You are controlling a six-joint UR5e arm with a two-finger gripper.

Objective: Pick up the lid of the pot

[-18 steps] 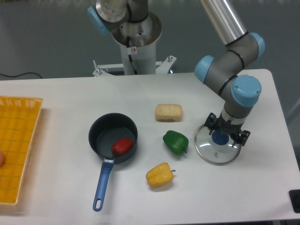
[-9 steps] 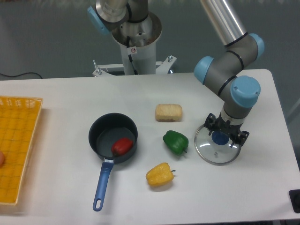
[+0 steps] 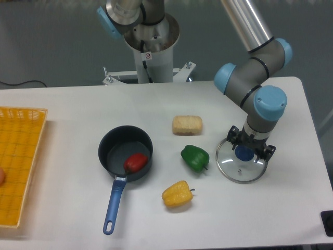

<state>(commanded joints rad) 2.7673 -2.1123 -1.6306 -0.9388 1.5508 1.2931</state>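
The pale, smooth table (image 3: 73,208) runs toward the camera, and nearest its front edge, left of the middle, lies the blue handle (image 3: 114,206) of a black pan (image 3: 112,136). A yellow pepper (image 3: 177,194) sits along that front part too, with a green pepper (image 3: 195,158) a little farther back. The pot lid (image 3: 239,171) lies toward the table's right edge, clear and rimmed, its dark blue knob (image 3: 244,152) upward. It looks like glass: stiff, fairly heavy for its size, slick on the face and liable to chip or crack if knocked or dropped. The knob is the place to hold it, squeezed squarely from both sides near its middle, then raised straight up so the lid doesn't tip and swing. The gripper (image 3: 250,146) is low over the lid, its two dark fingers spread well apart about the knob, with nothing pinched between them. Whether a fingertip brushes the glass I can't tell. Farther back, left of the arm (image 3: 258,108), is a tan block (image 3: 187,125).
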